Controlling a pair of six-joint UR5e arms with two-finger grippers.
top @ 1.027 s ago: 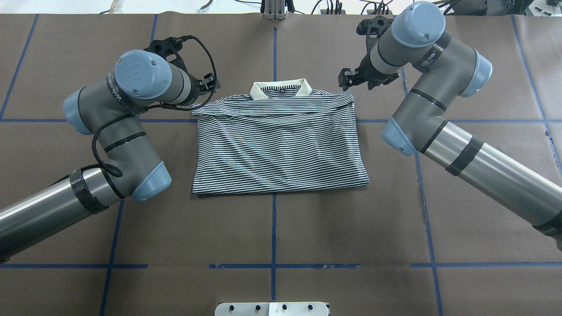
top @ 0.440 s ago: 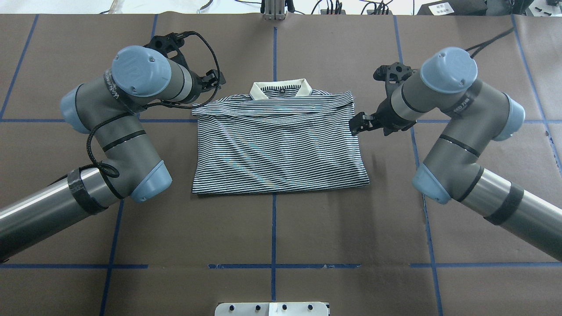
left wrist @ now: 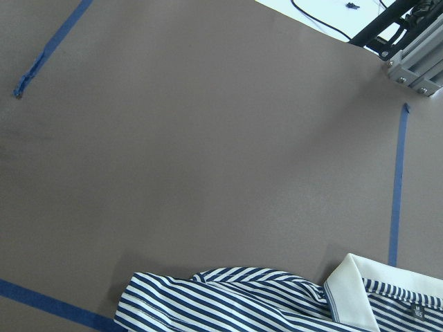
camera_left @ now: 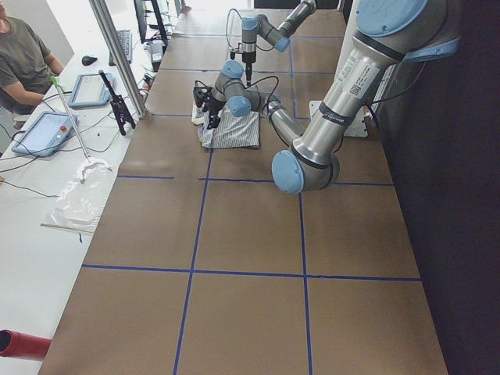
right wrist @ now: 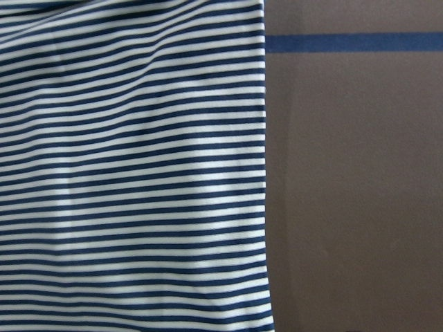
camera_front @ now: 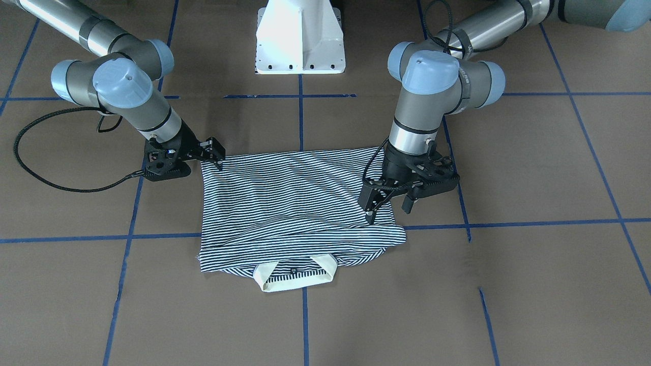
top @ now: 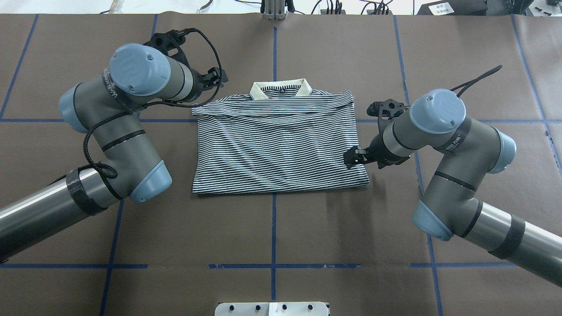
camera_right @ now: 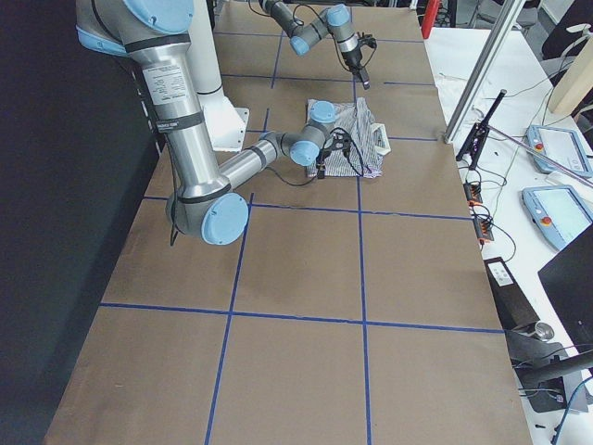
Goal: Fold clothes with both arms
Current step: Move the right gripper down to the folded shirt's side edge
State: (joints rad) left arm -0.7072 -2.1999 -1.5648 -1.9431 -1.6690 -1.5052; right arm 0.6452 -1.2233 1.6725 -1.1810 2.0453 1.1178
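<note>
The striped polo shirt lies folded into a rectangle on the brown table, its cream collar at the far edge. It also shows in the front view. My left gripper is open and empty, raised beside the shirt's far left corner. My right gripper looks open and empty, at the shirt's right edge close to its near corner. The left wrist view shows the shirt's corner and collar. The right wrist view shows the striped edge close below.
The white pedestal stands at the robot's side of the table. Blue tape lines cross the brown cover. An aluminium post and cables sit at the far edge. An operator and tablets are on a side bench.
My right arm has swung toward the robot's side, taking its gripper from beside the collar-end corner down along the shirt's right edge. My left gripper has shifted only slightly. The shirt has not moved.
</note>
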